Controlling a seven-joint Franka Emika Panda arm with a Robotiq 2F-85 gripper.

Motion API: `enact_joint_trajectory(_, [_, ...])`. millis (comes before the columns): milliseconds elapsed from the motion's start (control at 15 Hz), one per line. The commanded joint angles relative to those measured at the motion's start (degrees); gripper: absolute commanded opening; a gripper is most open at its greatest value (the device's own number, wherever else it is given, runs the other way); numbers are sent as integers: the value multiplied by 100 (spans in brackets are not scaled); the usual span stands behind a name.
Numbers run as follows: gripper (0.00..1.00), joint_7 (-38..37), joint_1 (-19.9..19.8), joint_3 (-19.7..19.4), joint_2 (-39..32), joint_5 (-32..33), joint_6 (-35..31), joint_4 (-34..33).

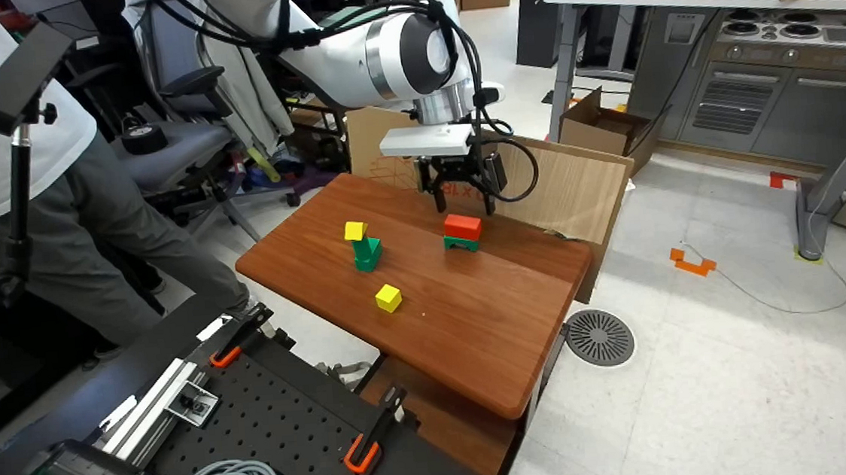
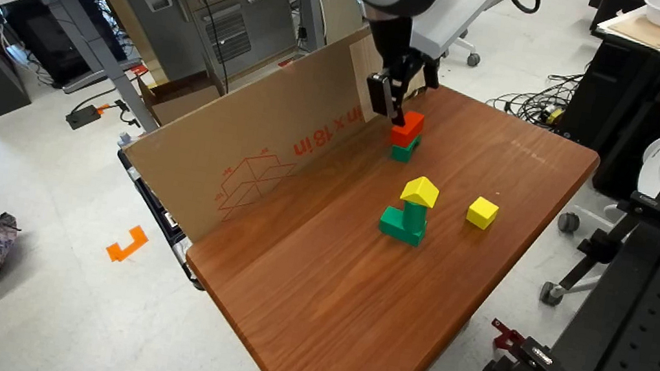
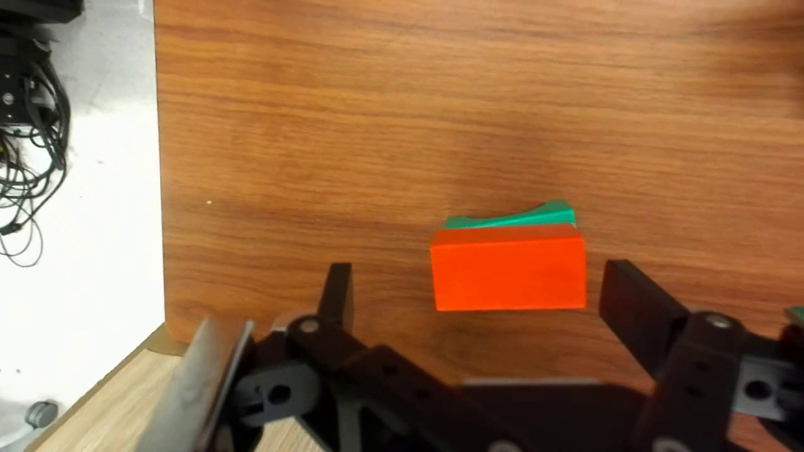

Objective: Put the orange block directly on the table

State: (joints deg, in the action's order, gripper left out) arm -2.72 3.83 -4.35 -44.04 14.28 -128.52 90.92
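Note:
The orange block (image 1: 463,226) rests flat on top of a green arched block (image 1: 461,244), which stands on the brown wooden table (image 1: 460,325). In an exterior view the orange block (image 2: 407,130) and the green arched block (image 2: 402,154) show stacked near the cardboard side of the table (image 2: 314,288). My gripper (image 1: 465,205) is open and empty, slightly above and behind the stack. In the wrist view the orange block (image 3: 510,276) lies ahead of the gap between the open fingers (image 3: 480,285), nearer the right finger and touching neither. The green arched block (image 3: 515,218) is mostly hidden beneath it.
A green stack (image 1: 367,255) with a yellow triangular block (image 1: 355,231) on top stands on the table. A yellow cube (image 1: 388,297) lies closer to the pegboard desk (image 1: 292,399). A cardboard panel (image 2: 263,149) stands upright along one table edge.

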Motion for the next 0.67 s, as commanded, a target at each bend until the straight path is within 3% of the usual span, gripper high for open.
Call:
enact_joint_trajectory(0, [100, 437, -139, 190, -197, -125, -78, -230])
enact_joint_trajectory(600, [100, 803, -202, 305, -480, -238, -1, -401])
